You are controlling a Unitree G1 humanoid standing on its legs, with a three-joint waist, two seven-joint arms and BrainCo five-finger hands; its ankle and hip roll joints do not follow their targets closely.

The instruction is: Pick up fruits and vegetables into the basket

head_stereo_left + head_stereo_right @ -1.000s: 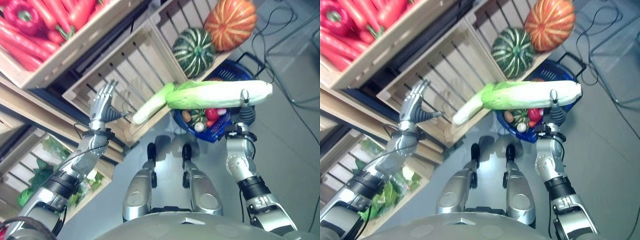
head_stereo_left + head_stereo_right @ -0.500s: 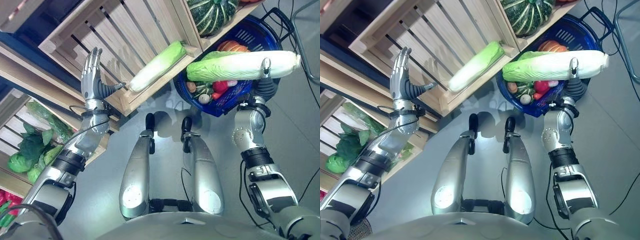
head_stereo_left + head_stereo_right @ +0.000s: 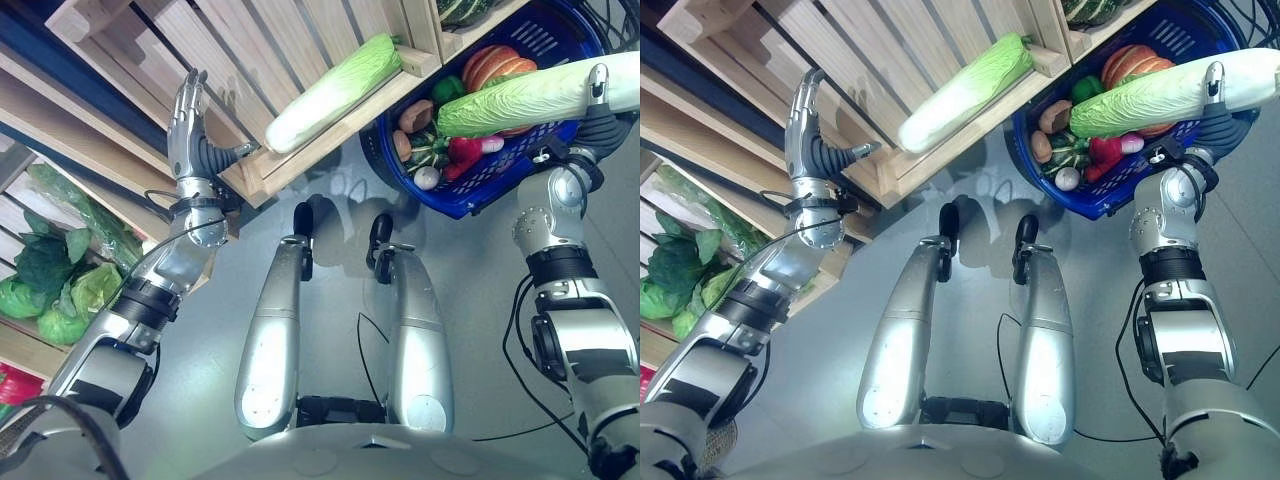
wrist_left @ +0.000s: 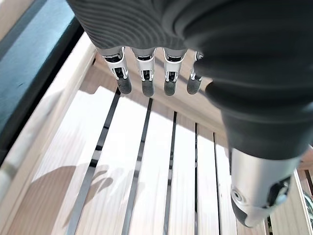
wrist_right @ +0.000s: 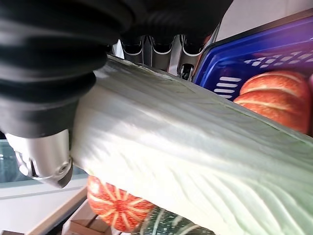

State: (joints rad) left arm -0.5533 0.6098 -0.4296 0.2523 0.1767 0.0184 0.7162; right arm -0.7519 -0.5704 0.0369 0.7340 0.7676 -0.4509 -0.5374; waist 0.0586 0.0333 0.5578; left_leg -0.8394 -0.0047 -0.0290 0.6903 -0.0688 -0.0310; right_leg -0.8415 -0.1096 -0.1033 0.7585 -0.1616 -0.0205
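Right hand (image 3: 597, 105), at the upper right of the left eye view, is curled round the pale, thick end of a long green-and-white napa cabbage (image 3: 530, 92), with the thumb on one side and the fingers on the other, as the right wrist view confirms. That cabbage lies crosswise above the round blue plastic basket (image 3: 470, 195), its leafy green end reaching toward the frame's middle; whether it already rests on the produce below is hard to judge from these angles. Inside the basket sit an orange striped pumpkin (image 3: 495, 65), a small green striped squash (image 3: 433, 155) and some smaller red and white vegetables.

Left hand (image 3: 187, 115), in the upper left, has straight, spread fingers and holds nothing, poised before the slatted wooden crate (image 3: 290, 40). A second napa cabbage (image 3: 335, 90) lies on that crate's front edge, upper centre.

Such a cabbage is probably fairly heavy and long, firm at the white stem, soft and easily bruised at the leaves, so a grip near the stem, close to the balance point, seems soundest.
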